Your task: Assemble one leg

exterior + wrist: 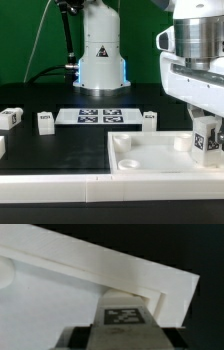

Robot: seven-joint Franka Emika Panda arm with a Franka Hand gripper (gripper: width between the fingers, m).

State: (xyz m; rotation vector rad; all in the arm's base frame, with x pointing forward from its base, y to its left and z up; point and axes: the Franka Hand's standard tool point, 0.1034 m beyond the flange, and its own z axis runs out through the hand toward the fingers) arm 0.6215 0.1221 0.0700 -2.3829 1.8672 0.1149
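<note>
Pinching leg [207, 143], claw [208, 130] at white tray [160, 158] corner; black table [50, 150], green backdrop [20, 40].

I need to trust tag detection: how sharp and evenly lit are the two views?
Exterior view: fairly sharp, tag on the leg small yet distinct, tray bright. Wrist view: soft all over, the tag's cells smeared, tray nearly washed out.

no readable text; warning triangle [102, 53] on robot base [100, 72]; fiducial tag [124, 315] on leg [208, 138].
</note>
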